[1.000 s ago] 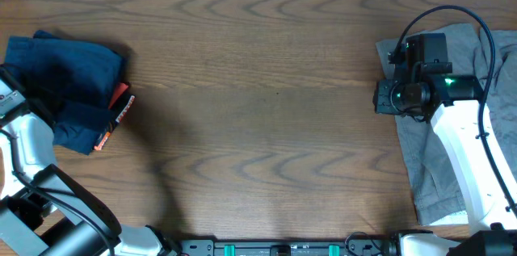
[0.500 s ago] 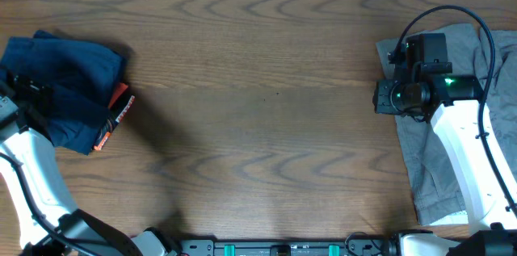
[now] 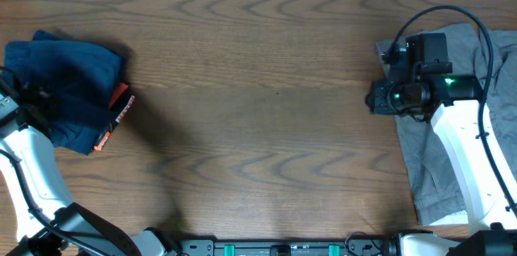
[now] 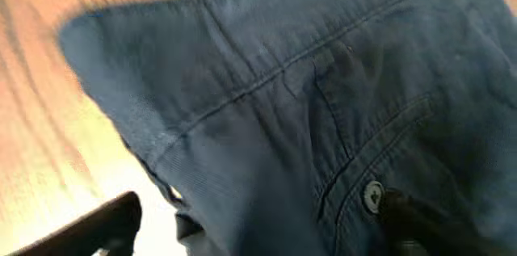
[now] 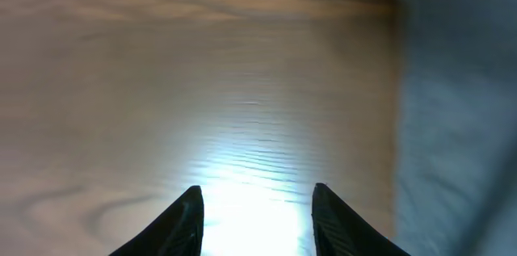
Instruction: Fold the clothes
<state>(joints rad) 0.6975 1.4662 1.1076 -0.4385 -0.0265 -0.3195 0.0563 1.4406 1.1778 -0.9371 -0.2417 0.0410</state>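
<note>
Over at the left edge of the table (image 3: 258, 86), the navy shorts (image 3: 73, 74) lie in a folded bundle, with an orange-and-black tag (image 3: 115, 115) sticking out at their right side. The left pincer (image 3: 36, 98) hangs right over the near-left part of the bundle. Its wrist camera is filled with blue cloth, a pocket seam and a button (image 4: 371, 195). The two fingers (image 4: 93, 228) sit wide apart at the bottom corners, spread open and gripping nothing. Whether the fingertips touch the cloth I cannot tell. Well apart from all this, on the right side, the right pincer (image 3: 378, 98) hovers over bare wood just beside the left edge of a grey garment (image 3: 420, 167). Its jaws stand partly apart, with nothing between them.
</note>
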